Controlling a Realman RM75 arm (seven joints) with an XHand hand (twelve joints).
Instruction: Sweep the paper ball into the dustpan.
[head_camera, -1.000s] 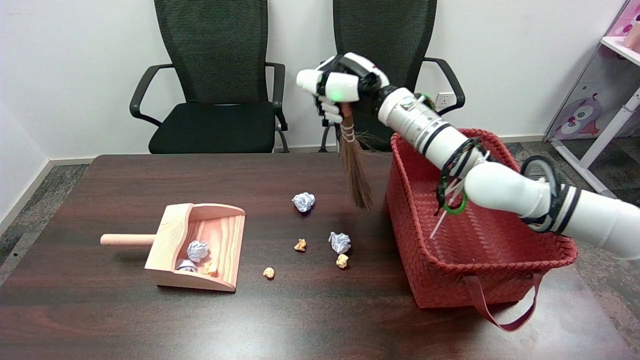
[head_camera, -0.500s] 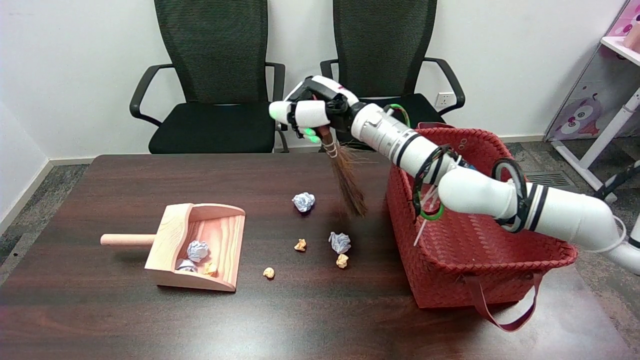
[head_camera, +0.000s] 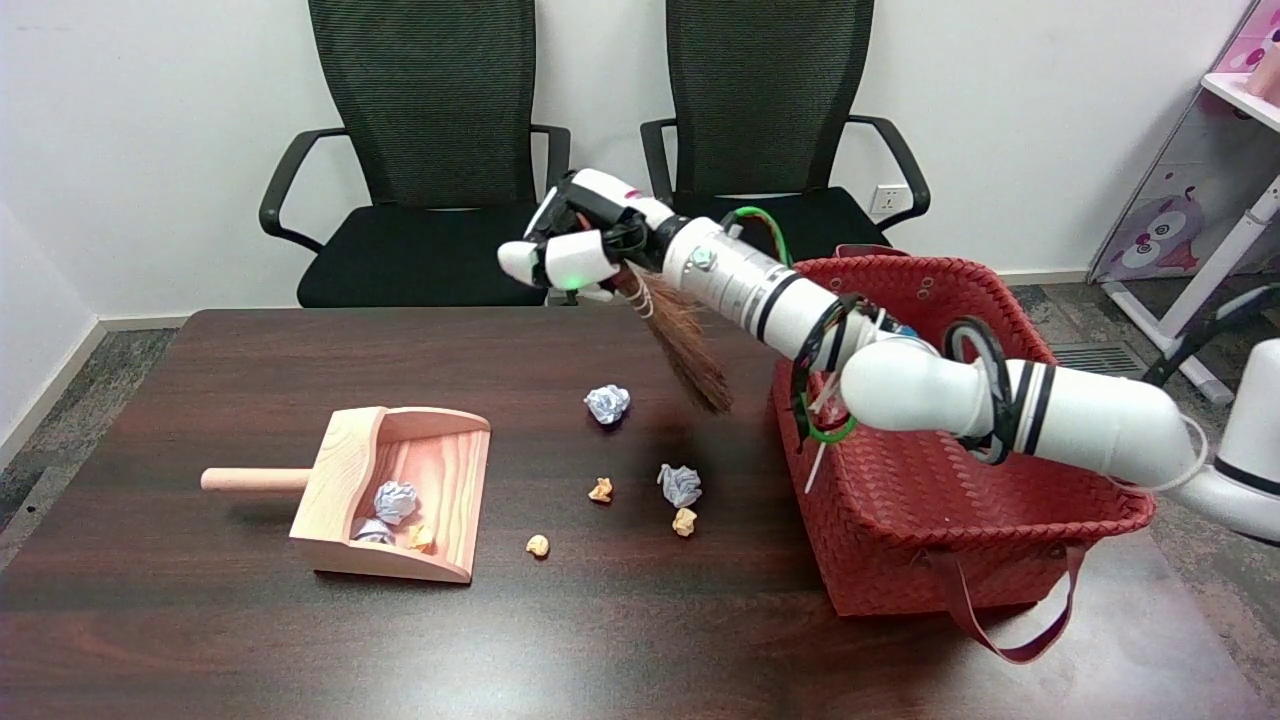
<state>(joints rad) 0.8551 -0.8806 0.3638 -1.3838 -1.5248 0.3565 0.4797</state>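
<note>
Two white paper balls lie loose on the table, right of the dustpan.
Your right hand grips the broom, its bristles tilted above the table beside the red basket.

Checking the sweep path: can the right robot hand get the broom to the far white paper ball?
Probably yes. Robot hand holds the broom above and right of the ball; nothing lies between.
</note>
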